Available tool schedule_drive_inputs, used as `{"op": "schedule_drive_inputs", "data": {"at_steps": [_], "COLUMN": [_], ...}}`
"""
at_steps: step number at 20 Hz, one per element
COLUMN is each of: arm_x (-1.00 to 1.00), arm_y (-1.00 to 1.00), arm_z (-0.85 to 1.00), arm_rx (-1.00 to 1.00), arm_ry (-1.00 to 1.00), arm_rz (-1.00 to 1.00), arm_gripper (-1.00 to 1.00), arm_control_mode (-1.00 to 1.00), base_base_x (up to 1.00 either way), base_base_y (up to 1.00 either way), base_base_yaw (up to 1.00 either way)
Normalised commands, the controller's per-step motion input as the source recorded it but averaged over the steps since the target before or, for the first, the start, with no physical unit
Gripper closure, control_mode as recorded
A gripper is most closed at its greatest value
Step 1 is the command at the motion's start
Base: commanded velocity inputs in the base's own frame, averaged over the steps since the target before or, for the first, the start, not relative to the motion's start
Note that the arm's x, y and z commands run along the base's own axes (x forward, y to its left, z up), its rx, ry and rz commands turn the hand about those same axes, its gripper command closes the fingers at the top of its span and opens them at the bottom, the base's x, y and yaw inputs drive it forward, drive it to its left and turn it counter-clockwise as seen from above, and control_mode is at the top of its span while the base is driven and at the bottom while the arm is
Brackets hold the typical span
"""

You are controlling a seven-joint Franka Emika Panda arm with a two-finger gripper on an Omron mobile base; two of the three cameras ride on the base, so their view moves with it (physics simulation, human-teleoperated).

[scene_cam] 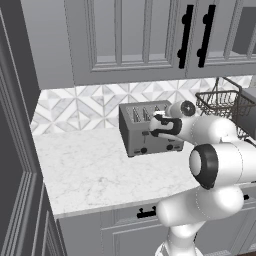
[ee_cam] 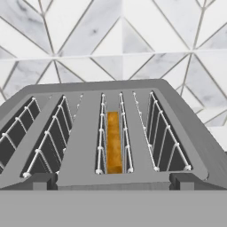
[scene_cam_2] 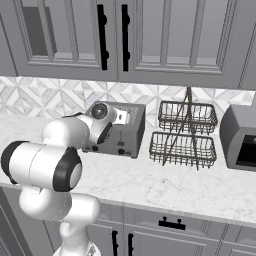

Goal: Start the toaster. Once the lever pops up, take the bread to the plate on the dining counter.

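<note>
Gripper, jaws wide open and holding nothing, hovers at the toaster's front, bread slotted inside.

The white arm rises from the base through a bulky shoulder and a dark-capped elbow joint, then folds forward so that the forearm reaches level and away from the base. At its end the wrist, with its round dark-ringed cap on top, carries the hand, and the gripper points ahead and a little downward. Its jaws stand spread wide apart with nothing between them, and the dark block of the hand shows just ahead of the white wrist link in the left base view.
</note>
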Motion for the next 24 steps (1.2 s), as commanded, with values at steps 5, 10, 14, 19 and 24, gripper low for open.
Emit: {"op": "schedule_drive_inputs", "data": {"at_steps": [5, 10, 14, 19, 24], "arm_x": [0.00, 0.00, 0.00, 0.00, 0.00], "arm_y": [0.00, 0.00, 0.00, 0.00, 0.00], "arm_z": [0.00, 0.00, 0.00, 0.00, 0.00], "arm_rx": [0.00, 0.00, 0.00, 0.00, 0.00], "arm_ry": [0.00, 0.00, 0.00, 0.00, 0.00], "arm_rz": [0.00, 0.00, 0.00, 0.00, 0.00], "arm_gripper": [-1.00, -1.00, -1.00, -1.00, -1.00], "arm_control_mode": [-1.00, -1.00, -1.00, -1.00, -1.00], "base_base_x": [0.00, 0.00, 0.00, 0.00, 0.00], "base_base_y": [0.00, 0.00, 0.00, 0.00, 0.00], "base_base_yaw": [0.00, 0.00, 0.00, 0.00, 0.00]}}
